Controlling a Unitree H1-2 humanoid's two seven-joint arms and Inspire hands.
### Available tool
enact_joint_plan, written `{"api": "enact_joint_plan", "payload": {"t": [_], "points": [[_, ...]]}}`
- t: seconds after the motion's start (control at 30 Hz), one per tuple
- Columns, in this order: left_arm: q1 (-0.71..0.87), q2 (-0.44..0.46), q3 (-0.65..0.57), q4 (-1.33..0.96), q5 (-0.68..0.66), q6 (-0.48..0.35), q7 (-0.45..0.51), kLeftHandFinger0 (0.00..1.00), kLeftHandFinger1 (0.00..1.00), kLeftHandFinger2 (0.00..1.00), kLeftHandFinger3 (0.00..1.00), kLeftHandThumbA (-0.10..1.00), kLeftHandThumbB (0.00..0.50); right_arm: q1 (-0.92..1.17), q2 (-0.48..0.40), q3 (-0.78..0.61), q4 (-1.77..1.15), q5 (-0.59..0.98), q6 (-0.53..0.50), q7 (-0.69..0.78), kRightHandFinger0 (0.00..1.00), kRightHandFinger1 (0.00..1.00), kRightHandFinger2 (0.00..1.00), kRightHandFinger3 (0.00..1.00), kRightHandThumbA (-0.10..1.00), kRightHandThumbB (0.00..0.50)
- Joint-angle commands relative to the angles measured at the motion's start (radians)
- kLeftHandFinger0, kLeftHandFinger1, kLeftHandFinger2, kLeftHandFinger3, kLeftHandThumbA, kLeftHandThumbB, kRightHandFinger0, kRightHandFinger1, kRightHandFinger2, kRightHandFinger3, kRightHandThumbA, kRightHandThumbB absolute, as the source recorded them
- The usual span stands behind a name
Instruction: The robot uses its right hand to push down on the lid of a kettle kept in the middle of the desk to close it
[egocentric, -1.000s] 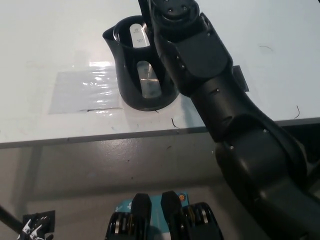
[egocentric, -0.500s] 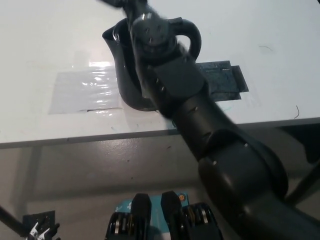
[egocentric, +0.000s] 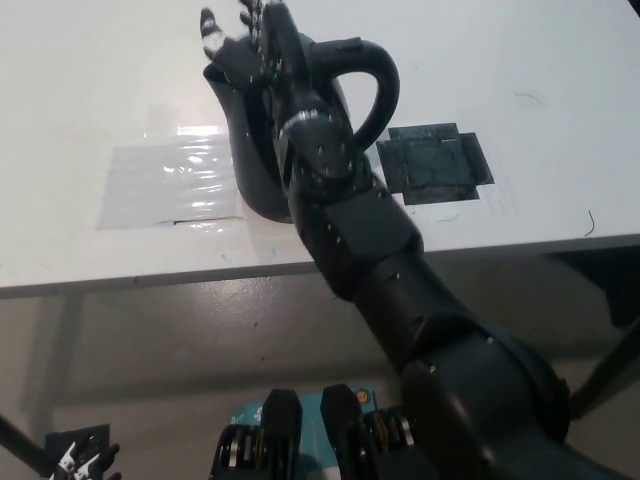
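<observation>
Head view, and the black right hand (egocentric: 243, 45) is up over the top of the kettle (egocentric: 290, 130), fingers spread and pointing away across the desk (egocentric: 90, 90) — holding nothing. The kettle stands upright near the middle of the desk, close to the front edge, its looped handle (egocentric: 378, 85) toward the robot's right, a dark patch (egocentric: 436, 163) just beside it. Whether the lid sits down or up can't be told; hand and forearm cover it. Hard plastic, looks light and maybe slick — a push off-centre could tip or slide it, so a flat press straight down on the lid's middle seems best. The left hand is in view at the bottom-left corner.
</observation>
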Motion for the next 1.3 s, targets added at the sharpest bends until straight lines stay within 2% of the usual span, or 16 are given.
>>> {"api": "enact_joint_plan", "payload": {"t": [0.0,0.13,0.2,0.43,0.5,0.6,0.63,0.7,0.73,0.8,0.83,0.9,0.93,1.1,1.2,1.27], "points": [[0.007,0.000,0.009,-0.041,-0.028,-0.022,-0.015,1.00,1.00,0.85,1.00,0.32,0.210,0.076,0.037,-0.026,0.089,0.041,-0.030,0.046,1.00,1.00,1.00,1.00,0.44,0.074],[0.001,0.000,0.008,-0.048,-0.026,-0.016,-0.013,1.00,1.00,0.84,1.00,0.32,0.204,0.099,0.031,-0.015,0.123,0.015,-0.052,0.041,1.00,1.00,1.00,1.00,0.46,0.054],[0.000,0.002,0.009,-0.041,-0.028,-0.029,-0.019,1.00,1.00,0.85,1.00,0.32,0.175,0.106,0.030,-0.016,0.145,0.011,-0.057,0.031,1.00,1.00,1.00,1.00,0.44,0.053],[0.010,0.003,0.013,-0.044,-0.028,-0.030,-0.018,1.00,1.00,0.85,1.00,0.31,0.182,0.082,0.027,-0.015,0.104,0.012,-0.050,0.059,1.00,1.00,1.00,1.00,0.48,0.081],[0.015,0.005,0.015,-0.043,-0.028,-0.029,-0.018,1.00,1.00,0.85,1.00,0.31,0.182,0.082,0.026,-0.003,0.075,0.002,-0.065,0.070,1.00,1.00,1.00,1.00,0.48,0.069],[0.023,0.013,0.017,-0.042,-0.025,-0.030,-0.023,1.00,1.00,0.85,1.00,0.34,0.204,0.088,0.012,0.044,-0.084,-0.034,-0.048,0.099,1.00,1.00,1.00,1.00,0.48,0.076],[0.022,0.016,0.020,-0.043,-0.029,-0.027,-0.024,1.00,1.00,0.85,1.00,0.33,0.205,0.098,0.005,0.067,-0.189,-0.043,-0.032,0.120,1.00,1.00,1.00,1.00,0.48,0.097],[0.027,0.018,0.023,-0.046,-0.031,-0.021,-0.024,1.00,1.00,0.85,1.00,0.33,0.205,0.121,-0.001,0.094,-0.307,-0.045,0.002,0.148,1.00,1.00,1.00,1.00,0.49,0.097],[0.028,0.017,0.024,-0.042,-0.031,-0.023,-0.026,1.00,1.00,0.85,1.00,0.32,0.214,0.141,-0.016,0.132,-0.481,-0.075,0.063,0.164,1.00,1.00,1.00,1.00,0.54,0.122],[0.027,0.017,0.024,-0.040,-0.029,-0.021,-0.024,1.00,1.00,0.84,1.00,0.32,0.207,0.149,-0.029,0.160,-0.579,-0.099,0.105,0.174,1.00,1.00,1.00,1.00,0.59,0.143],[0.025,0.017,0.026,-0.038,-0.031,-0.020,-0.023,1.00,1.00,0.85,1.00,0.31,0.205,0.153,-0.051,0.196,-0.774,-0.120,0.191,0.207,1.00,1.00,1.00,1.00,0.61,0.132],[0.017,0.018,0.028,-0.030,-0.039,-0.024,-0.030,1.00,1.00,0.85,1.00,0.29,0.191,0.143,-0.077,0.227,-0.916,-0.128,0.214,0.242,1.00,1.00,1.00,1.00,0.65,0.120],[0.018,0.019,0.027,-0.029,-0.033,-0.026,-0.028,1.00,1.00,0.85,1.00,0.31,0.208,0.137,-0.088,0.239,-0.985,-0.129,0.239,0.258,1.00,1.00,1.00,1.00,0.65,0.121],[0.028,0.017,0.040,-0.028,-0.046,-0.014,-0.021,1.00,1.00,0.85,1.00,0.26,0.202,0.127,-0.124,0.273,-1.244,-0.107,0.369,0.293,0.95,1.00,1.00,1.00,0.70,0.151],[0.036,0.020,0.043,-0.024,-0.043,-0.014,-0.022,1.00,1.00,0.86,1.00,0.28,0.208,0.141,-0.168,0.282,-1.375,-0.108,0.413,0.309,0.94,0.97,1.00,1.00,0.66,0.216],[0.044,0.019,0.041,-0.021,-0.042,-0.020,-0.027,1.00,1.00,0.87,1.00,0.29,0.204,0.155,-0.191,0.282,-1.436,-0.099,0.467,0.312,0.94,0.99,1.00,1.00,0.54,0.241]]}}
